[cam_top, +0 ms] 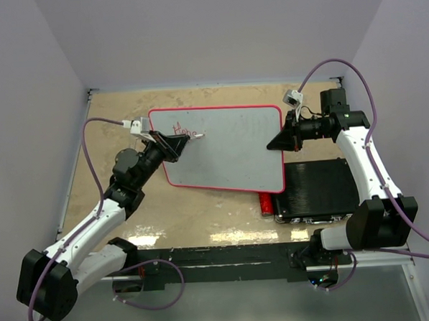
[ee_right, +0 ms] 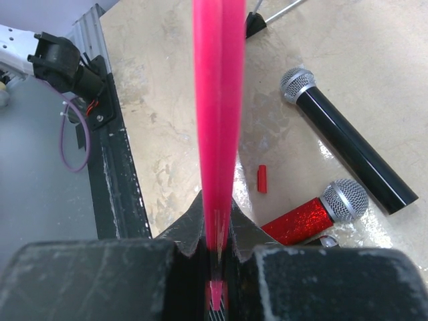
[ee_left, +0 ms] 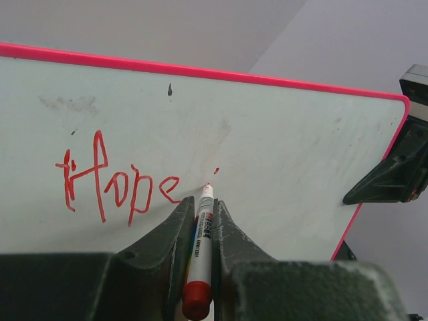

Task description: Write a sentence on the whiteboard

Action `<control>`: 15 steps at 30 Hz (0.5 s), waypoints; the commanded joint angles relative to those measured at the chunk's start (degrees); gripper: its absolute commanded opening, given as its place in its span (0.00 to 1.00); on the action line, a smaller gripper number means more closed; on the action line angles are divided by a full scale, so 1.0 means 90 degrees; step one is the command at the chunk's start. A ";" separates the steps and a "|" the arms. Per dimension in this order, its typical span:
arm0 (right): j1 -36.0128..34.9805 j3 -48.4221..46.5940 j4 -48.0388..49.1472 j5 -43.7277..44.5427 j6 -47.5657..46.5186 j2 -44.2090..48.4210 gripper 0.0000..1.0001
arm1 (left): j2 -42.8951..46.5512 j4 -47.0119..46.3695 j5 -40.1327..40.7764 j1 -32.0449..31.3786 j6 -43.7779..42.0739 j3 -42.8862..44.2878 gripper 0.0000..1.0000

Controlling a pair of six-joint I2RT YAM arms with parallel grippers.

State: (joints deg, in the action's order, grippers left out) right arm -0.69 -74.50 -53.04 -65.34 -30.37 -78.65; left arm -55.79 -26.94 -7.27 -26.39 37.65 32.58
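The whiteboard (cam_top: 228,149) is over the middle of the desk (cam_top: 203,211) — the right gripper (cam_top: 275,143) has its jaws clenched on its right edge. The left gripper (ee_left: 201,204) grasps a marker (ee_left: 202,237), tip at the board beside the sentence (ee_left: 117,184) — just "Hope".

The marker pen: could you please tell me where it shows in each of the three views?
Top external: marker pen in the left fingers, tip at the whiteboard's upper left, by the red writing.
Left wrist: bottom centre, between the fingers, tip right of "Hope".
Right wrist: not in it.
Shared landmark: the whiteboard's red frame.
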 commanded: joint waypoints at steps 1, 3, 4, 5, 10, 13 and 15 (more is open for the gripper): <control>-0.0041 -0.0023 0.0219 -0.0162 -0.0190 0.0262 0.00 | -0.0139 -0.0268 0.0007 -0.0027 -0.0209 0.0335 0.00; -0.0050 -0.0033 0.0209 -0.0171 -0.0190 0.0253 0.00 | -0.0207 -0.0298 -0.0022 -0.0027 -0.0209 0.0374 0.00; -0.0041 -0.0033 0.0200 -0.0171 -0.0190 0.0233 0.00 | -0.0217 -0.0346 -0.0032 -0.0027 -0.0199 0.0384 0.00; -0.0041 -0.0033 0.0200 -0.0171 -0.0190 0.0233 0.00 | -0.0227 -0.0356 -0.0052 -0.0036 -0.0208 0.0403 0.00; -0.0041 -0.0023 0.0200 -0.0171 -0.0200 0.0243 0.00 | -0.0324 -0.0425 -0.0188 -0.0036 -0.0140 0.0521 0.00; -0.0041 -0.0023 0.0200 -0.0162 -0.0200 0.0243 0.00 | -0.0354 -0.0435 -0.0228 -0.0027 -0.0140 0.0540 0.00; -0.0050 -0.0023 0.0200 -0.0162 -0.0200 0.0253 0.00 | -0.0335 -0.0367 -0.0228 -0.0027 -0.0150 0.0531 0.00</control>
State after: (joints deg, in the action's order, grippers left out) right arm -0.69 -74.50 -53.08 -65.32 -29.65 -78.65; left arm -58.41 -28.29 -9.37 -26.44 37.69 35.20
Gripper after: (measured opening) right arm 0.063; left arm 0.170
